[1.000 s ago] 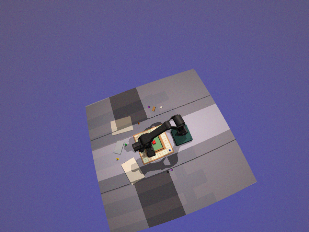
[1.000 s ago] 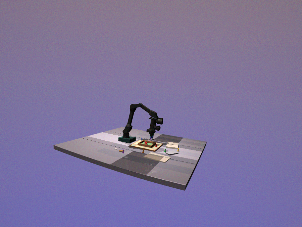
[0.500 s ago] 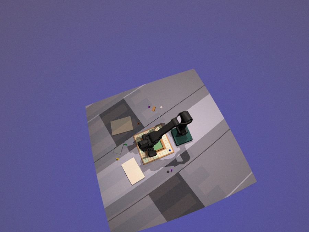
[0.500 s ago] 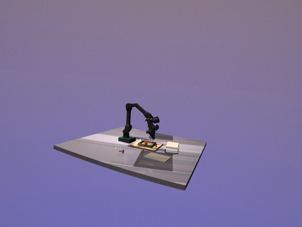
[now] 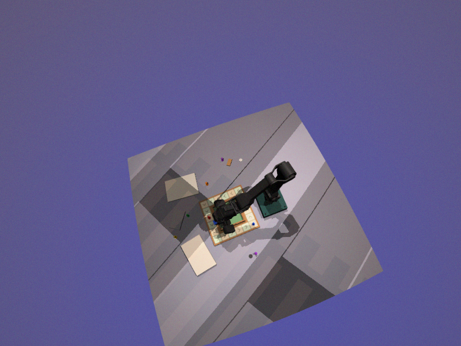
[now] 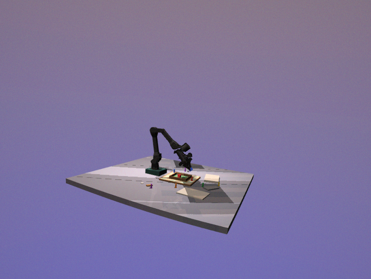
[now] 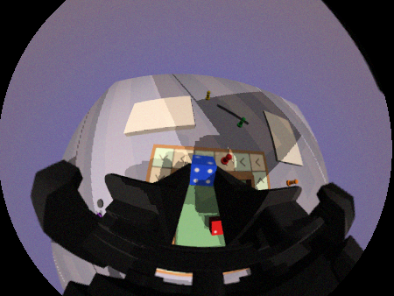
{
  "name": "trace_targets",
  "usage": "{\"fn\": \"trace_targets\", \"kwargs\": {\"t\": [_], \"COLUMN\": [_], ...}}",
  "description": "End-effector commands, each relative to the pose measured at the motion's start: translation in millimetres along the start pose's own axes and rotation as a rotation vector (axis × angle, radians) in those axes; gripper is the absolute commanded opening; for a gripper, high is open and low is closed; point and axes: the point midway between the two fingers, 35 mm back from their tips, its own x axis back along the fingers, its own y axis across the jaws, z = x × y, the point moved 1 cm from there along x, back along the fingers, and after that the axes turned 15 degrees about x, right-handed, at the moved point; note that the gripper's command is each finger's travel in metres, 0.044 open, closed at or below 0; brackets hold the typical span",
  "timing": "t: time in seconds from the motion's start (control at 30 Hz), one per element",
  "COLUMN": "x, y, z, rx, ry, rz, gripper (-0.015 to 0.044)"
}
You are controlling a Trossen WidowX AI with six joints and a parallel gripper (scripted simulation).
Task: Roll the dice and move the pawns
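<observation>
My gripper (image 5: 215, 222) (image 6: 190, 169) (image 7: 201, 168) is shut on the blue die (image 5: 214, 222) (image 6: 191, 169) (image 7: 203, 172). It holds the die tilted outward, above the board (image 5: 231, 193) (image 6: 167, 179) (image 7: 242, 162). A face with four pips faces the wrist camera. The red die (image 6: 179, 175) (image 7: 216, 228) lies in the green-floored tray (image 5: 236, 218) (image 6: 186, 178) (image 7: 188, 228); its top number cannot be read surely, and the arm hides it in the top view. The red pawn (image 5: 209, 217) (image 6: 191, 178) (image 7: 226, 158) stands on the board's far side. The blue pawn (image 5: 253, 223) (image 6: 173, 171) stands at a corner near the base.
Two cream panels (image 5: 182, 187) (image 5: 198, 255) lie beyond the board. A green pawn (image 5: 188, 215) (image 7: 241, 122), a yellow pawn (image 5: 174, 236) (image 7: 207, 95) and an orange pawn (image 5: 206, 183) (image 7: 292, 182) stand around it. A purple pawn (image 5: 255, 253) is beside a dark disc (image 5: 250, 256).
</observation>
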Motion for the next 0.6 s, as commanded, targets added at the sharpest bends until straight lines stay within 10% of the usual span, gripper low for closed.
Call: {"fn": "trace_targets", "kwargs": {"t": [0.0, 0.57], "x": [0.3, 46.6], "y": [0.6, 1.3], "z": [2.6, 18.6], "rx": [-0.016, -0.016], "ry": [-0.117, -0.114], "rz": [0.033, 0.033], "gripper": [0.0, 0.0]}}
